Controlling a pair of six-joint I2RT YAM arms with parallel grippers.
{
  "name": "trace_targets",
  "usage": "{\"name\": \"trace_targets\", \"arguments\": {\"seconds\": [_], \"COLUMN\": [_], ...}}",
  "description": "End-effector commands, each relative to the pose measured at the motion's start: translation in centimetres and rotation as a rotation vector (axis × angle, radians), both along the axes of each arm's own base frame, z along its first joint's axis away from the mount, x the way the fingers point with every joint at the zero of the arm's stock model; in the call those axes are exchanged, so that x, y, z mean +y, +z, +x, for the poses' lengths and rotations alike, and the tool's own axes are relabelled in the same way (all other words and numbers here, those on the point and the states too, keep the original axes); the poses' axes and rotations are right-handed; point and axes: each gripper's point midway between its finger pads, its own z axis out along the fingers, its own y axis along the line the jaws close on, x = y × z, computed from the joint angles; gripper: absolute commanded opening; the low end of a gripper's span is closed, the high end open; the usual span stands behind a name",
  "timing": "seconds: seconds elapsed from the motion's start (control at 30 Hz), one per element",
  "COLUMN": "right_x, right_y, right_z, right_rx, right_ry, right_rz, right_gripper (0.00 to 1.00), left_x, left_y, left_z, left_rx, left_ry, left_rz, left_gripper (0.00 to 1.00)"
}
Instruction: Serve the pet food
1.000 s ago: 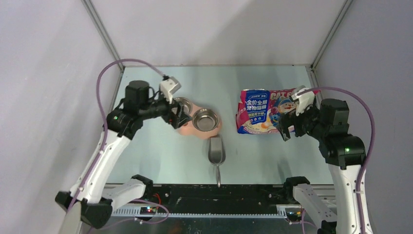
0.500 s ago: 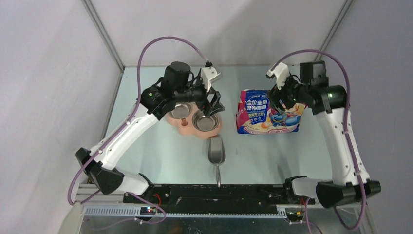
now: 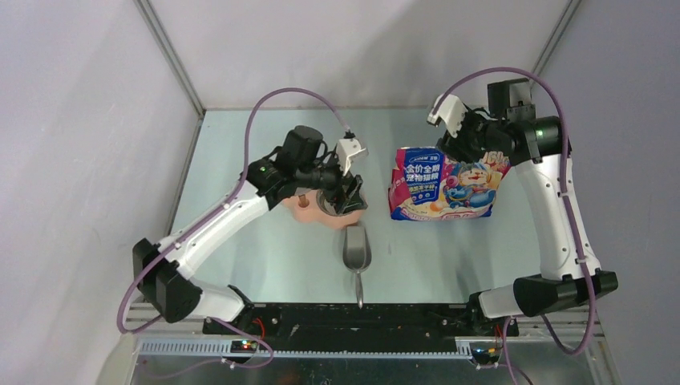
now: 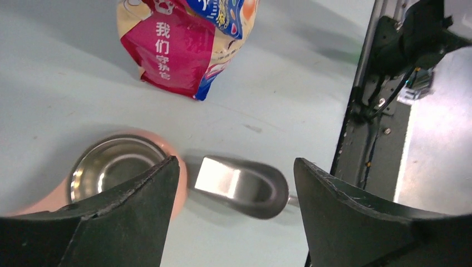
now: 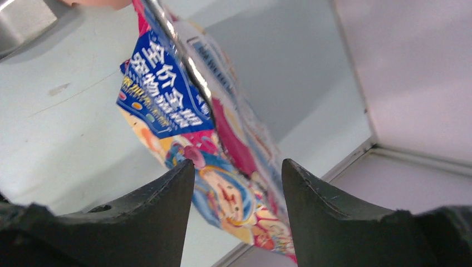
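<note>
Showing both arms over the worktop point(image 3: 265, 249). Left fingers point(image 4: 122, 217), centre of the overhead frame, stand wide apart and empty above the metal scoop point(image 4: 242, 186) and a steel bowl point(image 4: 111, 167) of the pink feeder point(image 3: 303, 210). Right fingers point(image 5: 328, 217), upper right, stand partly apart at the far edge of the printed bag point(image 3: 441, 183), not gripping it. Pet food: hidden in every view.

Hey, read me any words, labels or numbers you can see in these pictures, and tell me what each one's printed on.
"全价全期": large white characters on the blue panel of the cat-food bag.
"我们": white characters on the bag's pink side, in the left wrist view.
The line under the blue panel's heading and the bag's small print: too blurred to read.
No other text is legible.
</note>
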Motion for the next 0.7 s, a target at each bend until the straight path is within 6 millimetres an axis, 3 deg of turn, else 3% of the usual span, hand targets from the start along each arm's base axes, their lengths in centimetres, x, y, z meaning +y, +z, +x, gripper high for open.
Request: {"name": "trace_targets", "arguments": {"seconds": [0.0, 0.07, 0.23, 0.4, 0.53, 0.67], "right_x": [1.3, 1.4, 1.5, 1.7, 1.5, 1.2], "right_y": [3.1, 3.6, 0.4, -2.6, -4.6, -5.5], "right_z": [1.1, 1.5, 2.5, 4.2, 4.1, 4.1], "right_rx": [-0.109, -0.134, -0.096, -0.032, 0.05, 0.084], "right_ry": [0.102, 0.12, 0.227, 0.259, 0.284, 0.278], "right_rz": [-0.024, -0.039, -0.157, -0.194, -0.231, -0.25], "right_gripper": [0.61, 0.62, 0.65, 0.63, 0.49, 0.32], "left_x": [-3.3, -4.4, -7.2, -8.2, -8.3, -8.9], "left_y": [2.6, 2.2, -0.4, -5.1, -7.8, -9.0], "left_z": [0.8, 1.5, 4.5, 5.3, 4.4, 3.7], "left_rx": [0.063, 0.122, 0.223, 0.196, 0.143, 0.098], "left_ry": [-0.013, 0.014, 0.115, 0.1, 0.042, 0.011], "left_rz": [-0.143, -0.18, -0.266, -0.235, -0.173, -0.15], "left_gripper": [0.81, 0.8, 0.78, 0.77, 0.78, 0.78]}}
